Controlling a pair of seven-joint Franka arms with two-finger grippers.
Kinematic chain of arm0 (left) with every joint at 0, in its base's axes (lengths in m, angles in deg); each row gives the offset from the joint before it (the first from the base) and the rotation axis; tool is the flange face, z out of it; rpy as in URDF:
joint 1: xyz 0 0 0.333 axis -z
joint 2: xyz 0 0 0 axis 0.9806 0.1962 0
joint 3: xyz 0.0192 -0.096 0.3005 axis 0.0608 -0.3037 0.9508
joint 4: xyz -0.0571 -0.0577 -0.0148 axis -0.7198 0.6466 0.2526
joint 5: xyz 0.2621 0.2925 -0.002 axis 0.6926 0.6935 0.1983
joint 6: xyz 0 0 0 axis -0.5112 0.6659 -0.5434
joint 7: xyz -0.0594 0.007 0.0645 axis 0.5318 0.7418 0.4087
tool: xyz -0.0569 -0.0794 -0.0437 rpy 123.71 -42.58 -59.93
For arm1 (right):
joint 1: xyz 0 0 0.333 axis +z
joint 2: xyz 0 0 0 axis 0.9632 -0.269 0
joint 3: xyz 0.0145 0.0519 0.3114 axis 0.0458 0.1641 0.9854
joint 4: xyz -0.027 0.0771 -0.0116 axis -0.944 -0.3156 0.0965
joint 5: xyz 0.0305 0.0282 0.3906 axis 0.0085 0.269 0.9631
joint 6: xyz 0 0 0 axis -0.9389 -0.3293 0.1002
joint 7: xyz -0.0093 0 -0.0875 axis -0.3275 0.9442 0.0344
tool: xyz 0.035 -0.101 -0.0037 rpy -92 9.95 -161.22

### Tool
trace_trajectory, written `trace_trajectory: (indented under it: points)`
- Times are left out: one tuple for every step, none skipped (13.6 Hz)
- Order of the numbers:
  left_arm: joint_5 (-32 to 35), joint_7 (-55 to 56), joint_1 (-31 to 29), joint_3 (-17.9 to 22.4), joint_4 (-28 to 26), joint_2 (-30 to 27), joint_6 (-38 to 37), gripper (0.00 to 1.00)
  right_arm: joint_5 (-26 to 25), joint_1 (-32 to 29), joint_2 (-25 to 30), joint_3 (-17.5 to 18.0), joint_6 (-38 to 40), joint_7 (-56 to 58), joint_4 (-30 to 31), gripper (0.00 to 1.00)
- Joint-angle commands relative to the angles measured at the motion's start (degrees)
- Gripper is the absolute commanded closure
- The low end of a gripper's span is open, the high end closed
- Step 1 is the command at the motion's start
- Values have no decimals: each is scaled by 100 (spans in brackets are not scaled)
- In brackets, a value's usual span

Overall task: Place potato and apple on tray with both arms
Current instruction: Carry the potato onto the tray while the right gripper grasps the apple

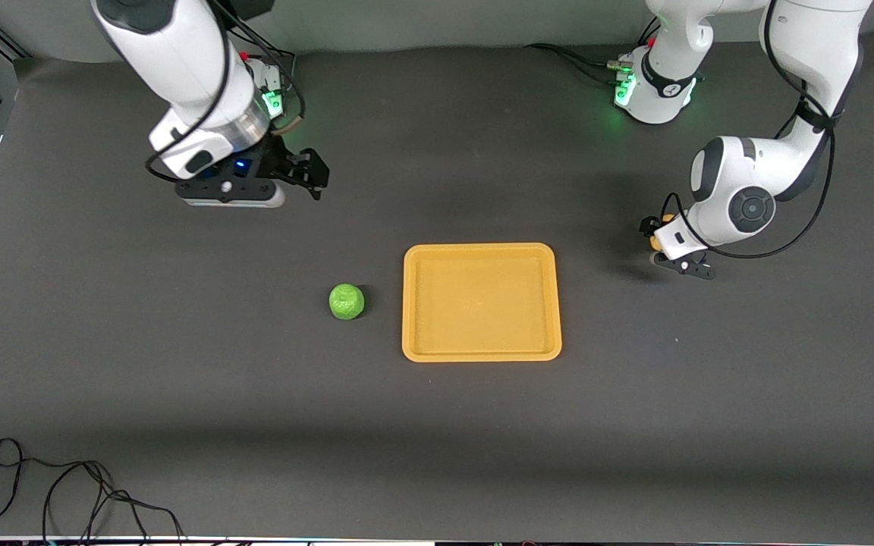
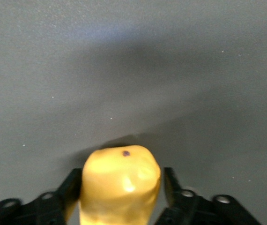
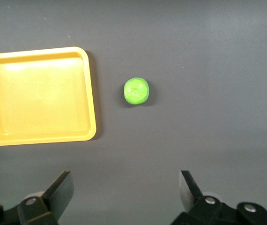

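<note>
The tray [image 1: 482, 349] lies flat on the dark table [image 1: 179, 394] with nothing in it and no legible marking on it, on the arms or on either fruit, though fine print may not resolve from these views. The right gripper [image 1: 314, 176] hangs over bare table toward the right arm's end, jaws spread wide and holding nothing, while the left gripper [image 1: 663, 246] sits low toward the left arm's end, beside the tray, its jaws pinching the potato [image 2: 121, 186]. The apple [image 1: 347, 301] rests on the table just beside the tray, apart from its rim, on the side toward the right arm's end.
</note>
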Motion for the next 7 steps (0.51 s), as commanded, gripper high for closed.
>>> trace_trajectory:
  points:
    - [52, 426, 91, 11, 189, -411, -409, 79, -78, -17, 97, -74, -879, -38, 875, 0]
    - [43, 873, 231, -41, 504, -465, -847, 83, -87, -17, 36, -74, -1388, -38, 1218, 0]
    - [-18, 1356, 484, -94, 1038, -379, -1286, 87, -96, -17, -69, -74, -1941, -29, 1569, 0]
    - [-27, 1752, 696, -103, 1557, -204, -1552, 90, -96, -25, -270, -83, -2347, -29, 1738, 0]
    - [-97, 2017, 837, -112, 2093, 50, -1650, 90, -105, -25, -577, -83, -2586, -29, 1749, 0]
    - [-385, 2237, 986, -129, 2507, 296, -1651, 90, -183, -25, -824, -92, -2858, -29, 1731, 0]
    - [-744, 2483, 1179, -138, 3033, 595, -1694, 90, -340, -34, -1078, -101, -3174, -29, 1740, 0]
